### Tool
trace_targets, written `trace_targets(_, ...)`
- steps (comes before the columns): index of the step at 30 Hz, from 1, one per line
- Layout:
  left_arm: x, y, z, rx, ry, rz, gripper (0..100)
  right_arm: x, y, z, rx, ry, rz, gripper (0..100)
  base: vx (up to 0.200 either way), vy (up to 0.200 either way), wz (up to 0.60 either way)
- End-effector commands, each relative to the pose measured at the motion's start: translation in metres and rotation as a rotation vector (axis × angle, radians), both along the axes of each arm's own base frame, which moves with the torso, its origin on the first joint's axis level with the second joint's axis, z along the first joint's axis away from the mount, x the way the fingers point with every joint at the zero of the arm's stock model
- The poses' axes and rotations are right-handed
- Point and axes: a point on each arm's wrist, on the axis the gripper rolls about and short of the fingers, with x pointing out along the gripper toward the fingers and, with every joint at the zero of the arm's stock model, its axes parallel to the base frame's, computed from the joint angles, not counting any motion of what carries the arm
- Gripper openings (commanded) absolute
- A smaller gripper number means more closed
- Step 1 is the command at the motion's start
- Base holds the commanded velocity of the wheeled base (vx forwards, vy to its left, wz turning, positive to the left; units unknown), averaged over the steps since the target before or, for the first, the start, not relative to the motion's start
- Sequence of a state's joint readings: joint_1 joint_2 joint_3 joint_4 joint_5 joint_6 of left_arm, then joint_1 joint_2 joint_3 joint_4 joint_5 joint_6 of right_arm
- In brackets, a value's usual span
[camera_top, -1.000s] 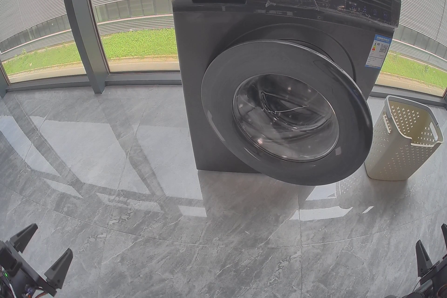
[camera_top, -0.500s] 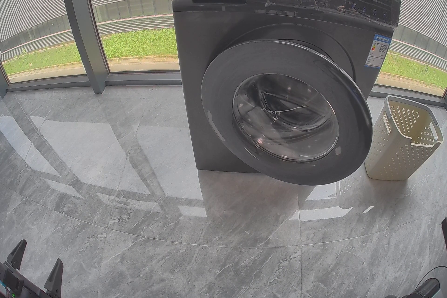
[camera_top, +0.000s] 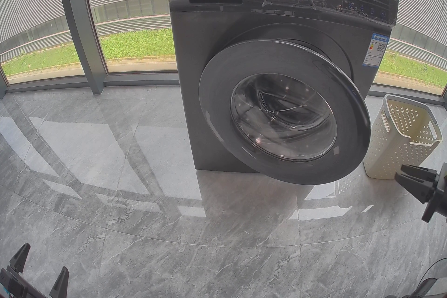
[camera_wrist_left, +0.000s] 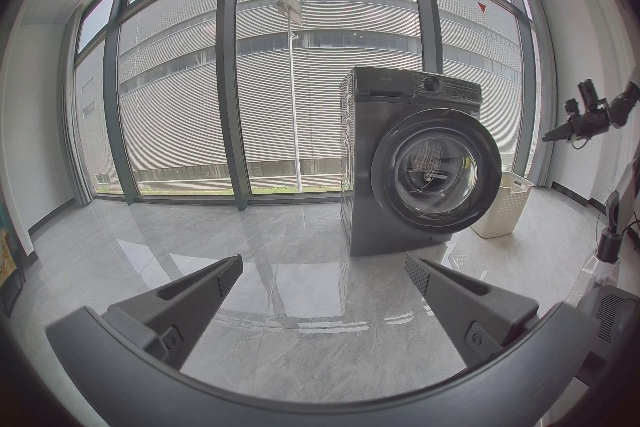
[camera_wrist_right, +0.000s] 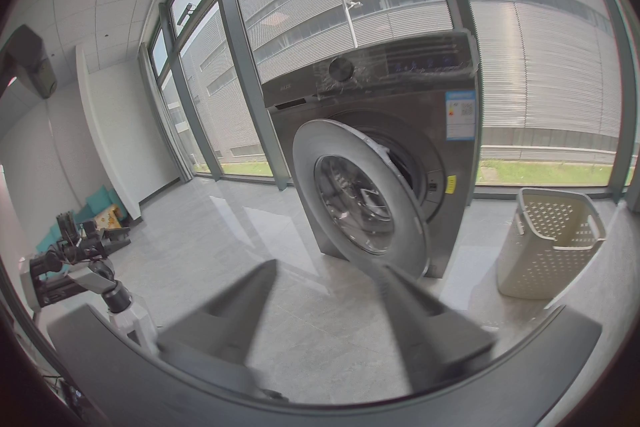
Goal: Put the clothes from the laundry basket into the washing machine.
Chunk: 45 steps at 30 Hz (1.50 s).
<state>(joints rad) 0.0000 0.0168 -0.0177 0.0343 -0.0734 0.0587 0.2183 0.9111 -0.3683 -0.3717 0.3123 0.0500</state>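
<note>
1. The laundry basket is standing upright on the floor, just beside the washing machine, on the robot's right side; its open mouth is facing up; its bottom is hidden, so what is lying inside cannot be told.
2. The machine's round door is standing open, turned out toward the robot; its free edge is sitting near the basket, and the drum hole is showing behind it on the basket's side.
3. The right gripper is hanging in the air near the basket, on the robot's side of it; its fingers are closing and holding nothing; they are pointing forward toward the basket.
4. The left gripper is sitting low on the far left, well apart from the basket and the machine; its fingers are spread wide, with nothing between them.
5. The right arm is the nearer one, so it is looking like the arm to go for the door; the basket is lying ahead of and below its gripper; the basket is tall and narrow, but the next move is probably going to the door's free edge.
6. The way from basket to drum is looking short, but it is passing close to the door's free edge, so a bump there is the thing to watch for.
</note>
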Motion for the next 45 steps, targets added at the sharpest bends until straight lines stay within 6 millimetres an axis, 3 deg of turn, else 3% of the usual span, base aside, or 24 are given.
trace_targets(1,0.0,0.0,-0.006,0.007,0.006,-0.007,100,0.035,0.019,-0.018,0.017,0.174,0.076,0,0.0,-0.2,0.0)
trace_targets(5,0.0,0.0,-0.006,0.005,0.006,-0.007,100,0.049,0.023,-0.018,0.082,0.231,0.052,0,0.0,-0.2,0.0)
trace_targets(12,0.0,0.0,-0.006,0.007,0.006,-0.007,100,0.056,0.026,-0.019,0.089,0.212,0.053,0,0.0,-0.2,0.0)
trace_targets(21,0.0,0.0,-0.006,0.005,0.006,-0.007,100,0.057,0.033,-0.026,0.077,0.247,0.087,0,0.0,0.0,0.0)
trace_targets(28,0.0,0.0,-0.006,0.004,0.006,-0.007,100,0.059,0.034,-0.029,0.074,0.262,0.09,0,0.2,0.0,0.0)
trace_targets(40,0.0,0.0,-0.006,0.002,0.006,-0.006,100,0.077,0.045,-0.05,0.064,0.268,0.093,0,0.183,0.0,0.0)
trace_targets(45,0.0,0.0,-0.006,0.002,0.006,-0.006,100,0.095,0.047,-0.044,0.08,0.178,0.005,0,0.0,0.0,0.0)
